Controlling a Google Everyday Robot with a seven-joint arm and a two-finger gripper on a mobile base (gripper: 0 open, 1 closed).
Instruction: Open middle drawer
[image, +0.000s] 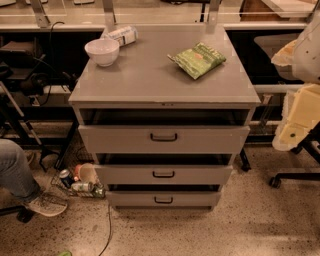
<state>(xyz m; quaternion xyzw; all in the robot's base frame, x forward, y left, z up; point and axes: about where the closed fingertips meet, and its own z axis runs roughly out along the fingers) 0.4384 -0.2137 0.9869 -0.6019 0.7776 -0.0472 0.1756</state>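
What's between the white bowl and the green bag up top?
Nothing: bare grey cabinet top, in the camera view. The pincer is at the right edge.

One grey desk (150, 80) is standing here, holding three drawers: one top drawer (115, 140) with the tallest front, one middle drawer (200, 175), and one bottom drawer (130, 199) with the slimmest front. Three dark handles (163, 137) are showing, one on each drawer. Three things are sitting on the desk: one white bowl (102, 51), one green snack bag (197, 60) and one white can (122, 35) lying on its side. On the floor at the left, at least two drink cans (65, 177) are lying in one wire basket (54, 184). One leg (12, 165) with one shoe (45, 205) is showing. One claw (298, 117) is hanging at the right edge.
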